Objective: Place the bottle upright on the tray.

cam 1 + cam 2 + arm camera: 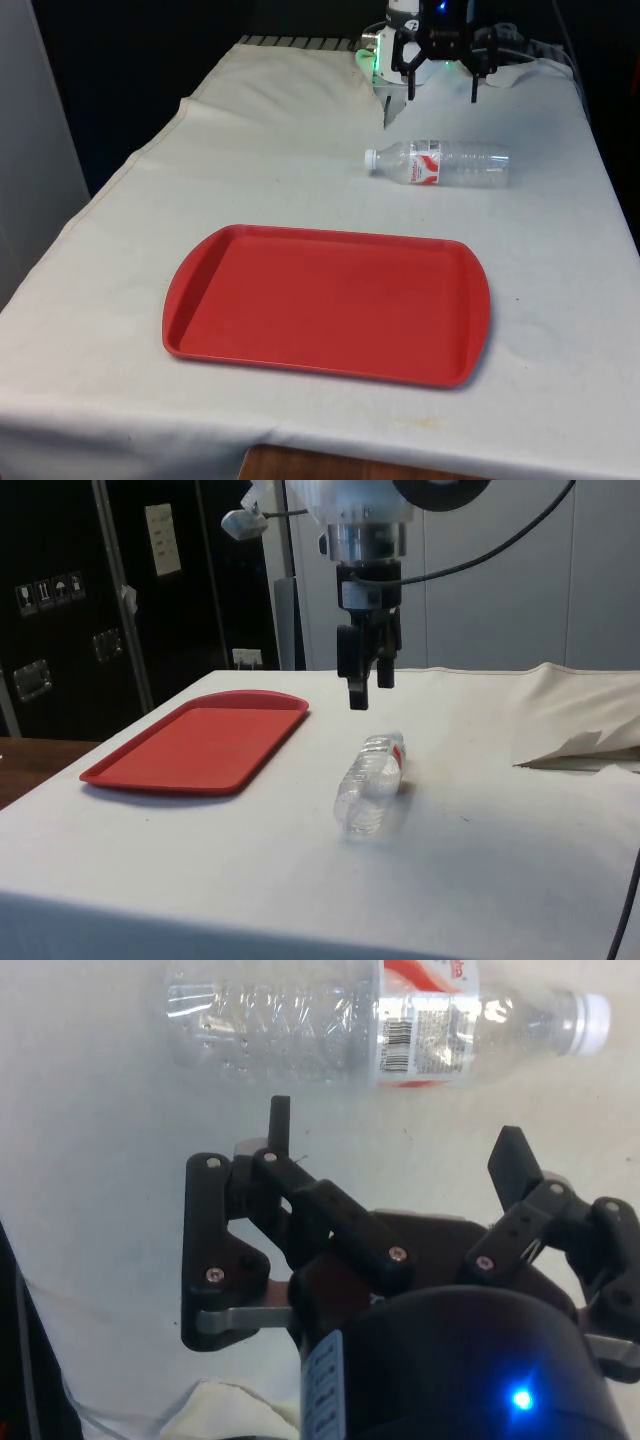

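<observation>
While the bottle (440,163) is lying on its side on the white cloth (300,170) that is covering the counter, the tool (440,92) is hanging in the air above it with its two black fingers (515,1155) spread wide apart and gripping nothing. In the front view the bottle is resting between the tool and the tray (325,302), with its white cap (371,157) pointing toward the front view's left and its clear ribbed body stretching toward the front view's right. A red and white label (425,162) is wrapping the bottle nearer the cap end (the print on it is too small to read).

In the side view the tool (368,690) is hovering just above the bottle (370,783), not touching it, and the fingertips are pointing straight down. The wrist view is showing the bottle (380,1025) lying across the cloth just beyond the fingertips, its long axis running roughly parallel to the line from one fingertip to the other.

The red tray is sitting flat on the cloth, well apart from the bottle, closer to the near edge of the counter in the front view. In the side view the tray (200,742) is lying beside the bottle, with bare cloth between them. Nothing is resting on the tray's surface. A fold of cloth (575,735) is bunching up near the far end of the counter.
</observation>
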`<state>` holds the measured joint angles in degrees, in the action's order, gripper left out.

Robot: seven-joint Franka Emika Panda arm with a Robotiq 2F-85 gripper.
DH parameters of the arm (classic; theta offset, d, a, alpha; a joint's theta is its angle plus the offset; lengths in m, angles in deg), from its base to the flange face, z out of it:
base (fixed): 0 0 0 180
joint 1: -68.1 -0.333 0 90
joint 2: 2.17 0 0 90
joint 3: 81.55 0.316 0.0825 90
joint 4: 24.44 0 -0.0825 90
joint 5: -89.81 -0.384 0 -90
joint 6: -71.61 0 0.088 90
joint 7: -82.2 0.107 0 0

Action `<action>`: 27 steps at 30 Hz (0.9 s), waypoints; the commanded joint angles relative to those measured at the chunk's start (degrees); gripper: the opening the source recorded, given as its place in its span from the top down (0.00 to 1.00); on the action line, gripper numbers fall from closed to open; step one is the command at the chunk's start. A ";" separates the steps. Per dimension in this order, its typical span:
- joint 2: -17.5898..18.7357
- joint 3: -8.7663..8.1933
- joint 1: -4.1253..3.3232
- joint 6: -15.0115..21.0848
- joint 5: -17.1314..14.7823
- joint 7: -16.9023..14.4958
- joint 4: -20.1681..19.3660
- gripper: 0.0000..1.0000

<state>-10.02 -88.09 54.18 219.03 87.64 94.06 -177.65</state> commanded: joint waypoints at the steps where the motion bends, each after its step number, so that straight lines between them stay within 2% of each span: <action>1: 0.00 -0.11 -0.06 0.23 -0.23 -0.23 -0.11 0.00; 5: 0.69 -0.06 0.06 0.80 -0.34 -0.29 -0.23 0.00; 6: 0.29 0.00 0.17 0.00 0.00 -0.06 -0.06 0.00; 10: 1.78 -0.34 0.34 1.89 -0.69 -0.57 -0.57 0.00; 14: 3.55 -0.29 0.46 3.38 -0.74 1.09 -0.63 0.00; 15: 3.38 -0.29 0.52 2.64 -0.17 0.80 -0.40 0.00; 17: 4.41 -0.23 0.52 4.01 -0.74 2.29 -0.57 0.00; 27: 5.84 -0.23 0.57 4.47 -0.63 6.13 -0.46 0.00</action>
<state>-4.29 -88.31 54.75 222.92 87.35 99.96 -178.05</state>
